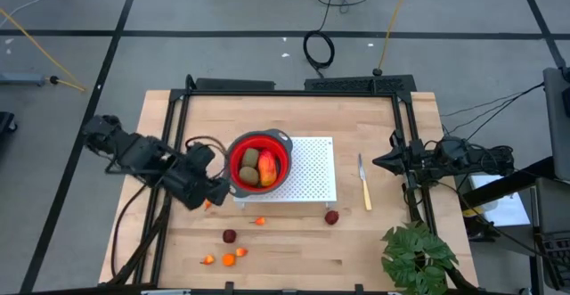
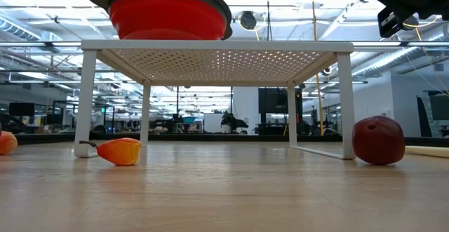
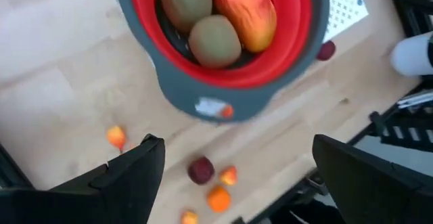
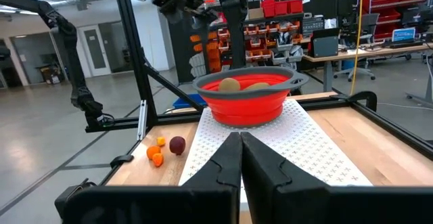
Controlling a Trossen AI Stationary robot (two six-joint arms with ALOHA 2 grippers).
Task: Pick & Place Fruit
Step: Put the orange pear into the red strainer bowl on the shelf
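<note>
1. Red bowl point(image 1: 259, 161): collapsible, grey rim and handles, standing on the left part of a white perforated rack point(image 1: 307, 170) at mid-table.
2. Mango-like fruit point(image 1: 268, 167): red-orange-yellow oblong, lying inside the bowl on its right side.
3. Two olive-brown ovals point(image 1: 249, 167): inside the bowl, left of the mango-like fruit and touching it.
4. Dark red ball, first point(image 1: 331, 217): on the wooden table point(image 1: 374, 135) just off the rack's front right corner; in the low view it rests beside the rack's leg.
5. Dark red ball, second point(image 1: 230, 236): on the table in front of the rack, to the left.
6. Small orange bits: one point(image 1: 260, 221) near the rack's front edge, three more point(image 1: 228, 259) clustered near the second ball; a further one seems to lie by the left gripper, partly hidden.
7. Left gripper point(image 1: 214, 191): just left of the bowl, above the table, fingers spread wide and empty; its wrist view looks down on the bowl's rim and the loose pieces.
8. Right gripper point(image 1: 385, 162): waiting at the table's right edge, well apart from the rack, fingers pressed together on nothing.
9. Yellow-handled knife point(image 1: 363, 184): flat on the table between the rack and the right gripper.
10. Green leafy plant point(image 1: 419, 258): at the table's front right corner.
</note>
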